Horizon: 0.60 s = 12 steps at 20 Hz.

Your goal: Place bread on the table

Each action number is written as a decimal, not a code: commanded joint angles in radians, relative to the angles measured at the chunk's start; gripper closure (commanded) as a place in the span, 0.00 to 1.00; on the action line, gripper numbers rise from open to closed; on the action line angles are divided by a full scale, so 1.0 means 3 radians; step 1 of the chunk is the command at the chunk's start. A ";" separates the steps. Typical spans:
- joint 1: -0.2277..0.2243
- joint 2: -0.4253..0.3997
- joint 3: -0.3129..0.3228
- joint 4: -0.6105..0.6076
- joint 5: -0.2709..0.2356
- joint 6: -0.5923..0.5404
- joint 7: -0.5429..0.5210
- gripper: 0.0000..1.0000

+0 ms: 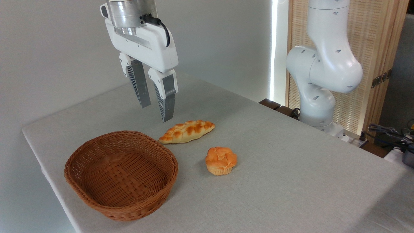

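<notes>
My gripper (157,111) hung above the bread (187,131), fingers parted and empty. The bread lay flat on the table (275,155), just beside the wicker basket (121,174), near the bun (221,160). Judged placement complete; correct practice was a straight vertical retreat, touching nothing.

1. Only one fixed view is given, so no part of the scene is shared with a second view.
2. The desk (291,181) is looked down on at a slant from in front and above, from fairly near.
3. The wall behind is faced; the arm's base (318,106) is seen at upper right, and the claw (157,111) hangs at upper left.
</notes>
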 commanded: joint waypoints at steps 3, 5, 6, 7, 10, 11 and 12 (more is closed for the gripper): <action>0.0029 0.0027 -0.0032 0.0083 0.0150 -0.0097 -0.0063 0.00; 0.0029 0.0027 -0.0058 0.0083 0.0227 -0.0097 -0.0073 0.00; 0.0029 0.0027 -0.0068 0.0083 0.0222 -0.0092 -0.0078 0.00; 0.0029 0.0022 -0.0068 0.0083 0.0222 -0.0097 -0.0078 0.00; 0.0029 0.0027 -0.0068 0.0083 0.0222 -0.0097 -0.0078 0.00; 0.0029 0.0027 -0.0068 0.0083 0.0222 -0.0097 -0.0078 0.00; 0.0029 0.0022 -0.0063 0.0083 0.0222 -0.0092 -0.0078 0.00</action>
